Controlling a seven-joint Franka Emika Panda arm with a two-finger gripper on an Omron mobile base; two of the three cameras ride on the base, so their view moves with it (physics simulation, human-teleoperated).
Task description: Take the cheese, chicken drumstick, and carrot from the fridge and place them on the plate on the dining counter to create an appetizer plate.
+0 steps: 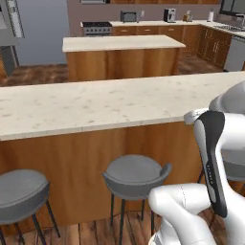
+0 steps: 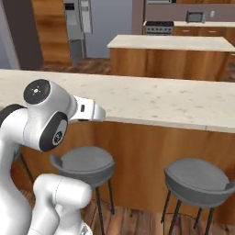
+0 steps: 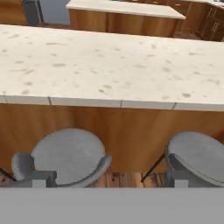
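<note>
The dining counter (image 1: 95, 105) with its speckled beige top and wooden base stretches across the view, and its top is bare where I see it (image 2: 160, 101) (image 3: 109, 65). My arm is folded up in front of it, on the stool side. In the hand view my gripper (image 3: 107, 178) looks down at the counter's near edge, and its fingertips (image 3: 39, 178) stand far apart with nothing between them, so it is open. A tall grey appliance that looks like the fridge (image 2: 77, 20) stands far back on the left. The plate, cheese, chicken drumstick and carrot are out of view.
Grey round stools (image 1: 136, 174) (image 1: 19, 194) (image 2: 197, 181) stand along the counter's near side. Beyond it is a shorter wooden island (image 1: 122, 55). Cabinets with a stove (image 1: 97, 27) and a microwave (image 1: 128, 16) line the back wall.
</note>
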